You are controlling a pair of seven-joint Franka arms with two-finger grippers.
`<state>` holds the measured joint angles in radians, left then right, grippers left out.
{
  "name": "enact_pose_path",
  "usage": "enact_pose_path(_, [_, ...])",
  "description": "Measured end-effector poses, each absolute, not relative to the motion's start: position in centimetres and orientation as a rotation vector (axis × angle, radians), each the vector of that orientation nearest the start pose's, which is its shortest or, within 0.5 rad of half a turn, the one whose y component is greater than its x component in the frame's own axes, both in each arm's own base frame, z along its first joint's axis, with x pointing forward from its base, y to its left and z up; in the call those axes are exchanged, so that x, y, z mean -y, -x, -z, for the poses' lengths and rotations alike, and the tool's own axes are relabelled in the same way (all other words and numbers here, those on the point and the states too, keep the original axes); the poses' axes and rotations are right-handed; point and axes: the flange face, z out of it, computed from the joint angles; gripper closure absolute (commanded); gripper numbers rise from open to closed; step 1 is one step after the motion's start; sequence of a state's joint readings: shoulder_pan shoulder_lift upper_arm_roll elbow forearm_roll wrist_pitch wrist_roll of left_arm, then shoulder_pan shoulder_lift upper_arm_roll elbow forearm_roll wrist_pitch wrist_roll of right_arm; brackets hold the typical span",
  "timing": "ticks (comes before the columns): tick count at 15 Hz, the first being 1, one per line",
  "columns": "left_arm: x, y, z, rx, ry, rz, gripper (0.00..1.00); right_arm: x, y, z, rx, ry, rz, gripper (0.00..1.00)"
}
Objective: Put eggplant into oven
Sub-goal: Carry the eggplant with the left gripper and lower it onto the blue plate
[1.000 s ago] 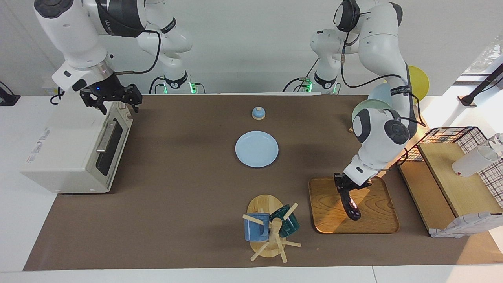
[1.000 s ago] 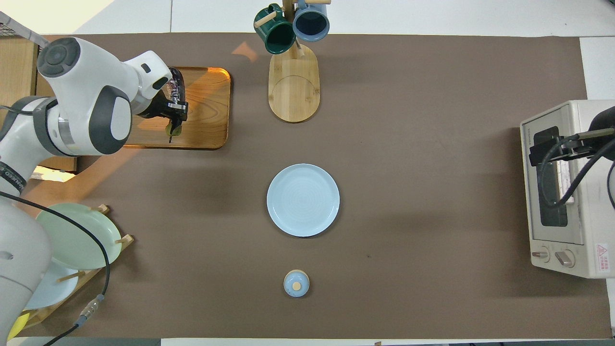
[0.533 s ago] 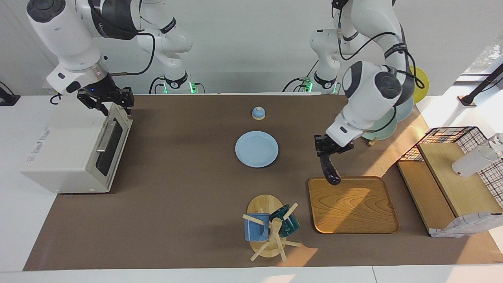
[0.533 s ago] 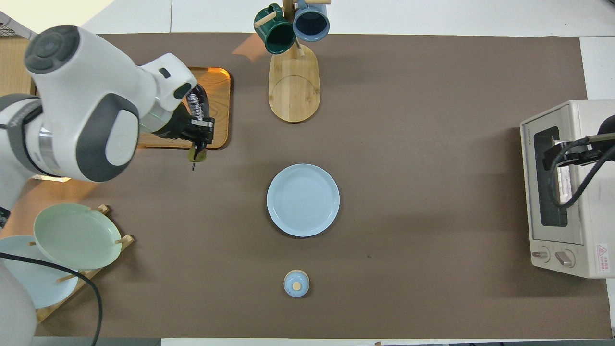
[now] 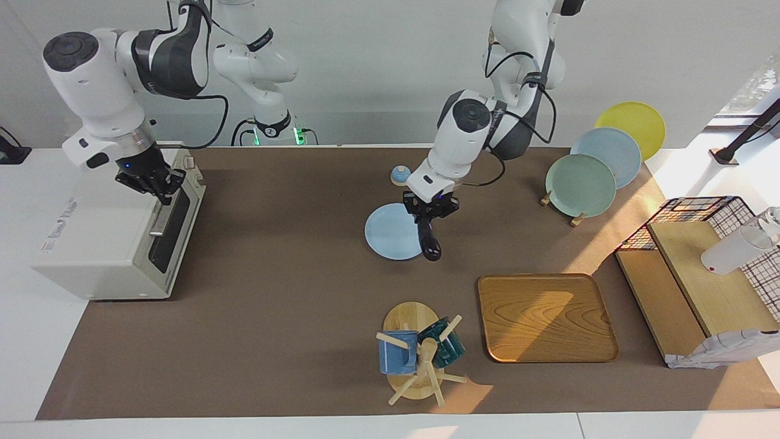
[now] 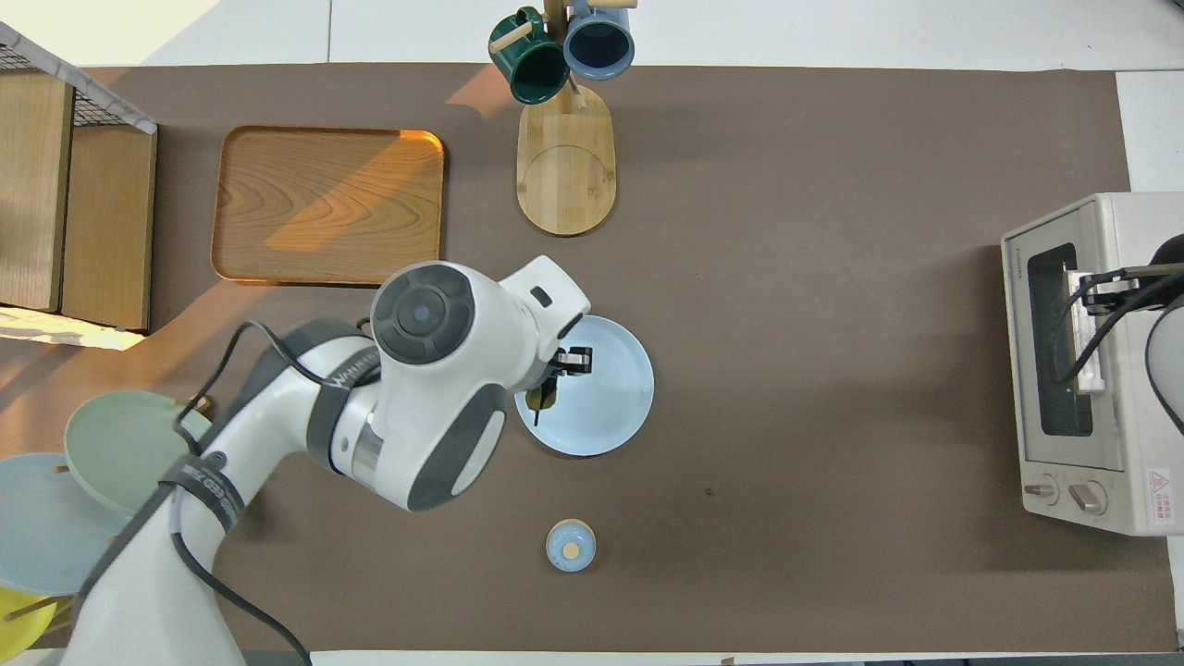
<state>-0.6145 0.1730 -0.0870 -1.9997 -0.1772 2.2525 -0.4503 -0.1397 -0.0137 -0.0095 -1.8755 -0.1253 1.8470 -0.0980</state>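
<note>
Starting at the left edge of the facing view, I have the oven [image 5: 116, 235] sitting at the right arm's end of the table, cream-white, its dark glass door shut and the bar handle running along the door's top edge. My right gripper [image 5: 159, 190] is down on that top edge at the handle, in the upper left of the frame, fingertips drawn together; I cannot tell whether they actually pinch the bar.

Moving toward the middle of the frame, the pale blue plate [image 5: 393, 235] lies on the brown mat [image 5: 274, 317], with a small blue lidded pot [image 5: 400, 175] above it, nearer to the robots. My left gripper [image 5: 428, 210] hangs over the plate's edge, clamped on the stem end of the eggplant [image 5: 428, 239], which is held nearly level, dark and glossy, clear of the table. In the overhead view, only the stem end [image 6: 542, 400] peeks out from under the arm, over the plate [image 6: 610, 407].

Lower centre stands the mug tree [image 5: 420, 360] with a blue and a green mug. To its right is the bare wooden tray [image 5: 545, 317]. Upper right, three plates lean in a rack [image 5: 594, 164], and a wire basket with wooden boards [image 5: 701, 274] fills the right edge.
</note>
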Motion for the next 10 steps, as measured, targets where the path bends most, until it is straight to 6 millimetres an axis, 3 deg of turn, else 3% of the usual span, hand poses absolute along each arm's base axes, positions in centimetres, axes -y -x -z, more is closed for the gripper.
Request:
enact_pose_path(2, [40.4,-42.5,-35.9,-0.241,3.307,-0.022,1.00,10.1,-55.2,-49.9,-0.060,3.265,-0.071,1.00])
enact_pose_path(4, [41.4,-41.1,-34.0,-0.248,3.304,-0.022,1.00,10.4,-55.4,-49.3,-0.100,3.266,-0.078,1.00])
enact_pose_path(9, [41.5,-41.2,-31.9,-0.235,3.299,-0.021,1.00,10.3,-55.6,-48.7,-0.121,3.266,-0.058,1.00])
enact_pose_path(10, [41.4,-41.3,-32.0,-0.233,3.299,-0.021,0.84,10.2,-55.6,-48.5,-0.136,3.266,-0.048,1.00])
